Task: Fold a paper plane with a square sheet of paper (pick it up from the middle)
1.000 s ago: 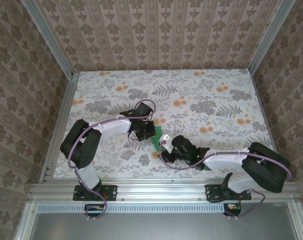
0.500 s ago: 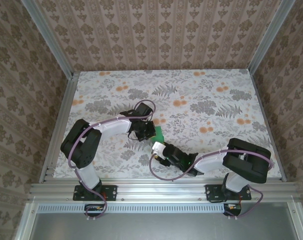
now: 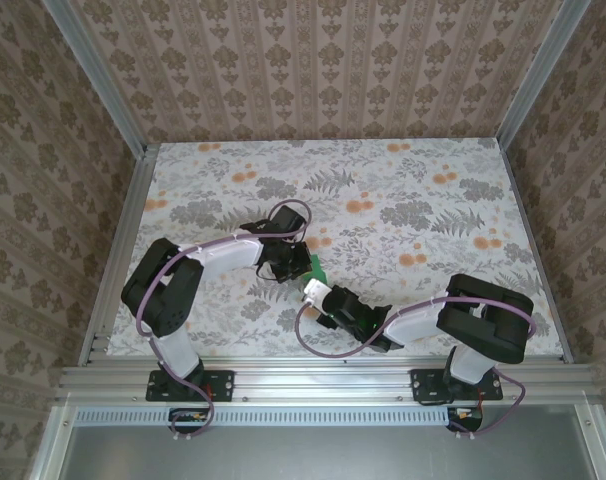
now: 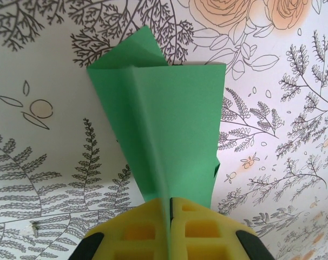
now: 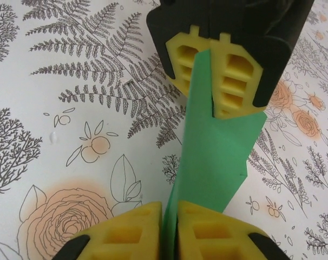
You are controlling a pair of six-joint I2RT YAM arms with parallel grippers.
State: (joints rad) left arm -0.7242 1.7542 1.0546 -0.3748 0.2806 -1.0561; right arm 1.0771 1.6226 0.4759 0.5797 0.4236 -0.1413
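Fingers on both arms grip one folded green sheet of paper (image 4: 169,124): the left fingers (image 4: 177,216) are pressed shut on its narrow end, along the centre crease, while the right fingers (image 5: 153,222) pinch another edge of the same sheet, the left pair close ahead of them. Creased flaps spread to either side of the fold. The sheet sits between the two arms over the floral-printed surface (image 3: 433,200), towards its front edge, slightly left of centre.

Tabletop (image 3: 453,215) before me: white, printed grey ferns, orange roses. Walls (image 3: 313,60) on three sides: beige damask wallpaper. Aluminium rails (image 3: 313,378) frame my near edge. Light even.
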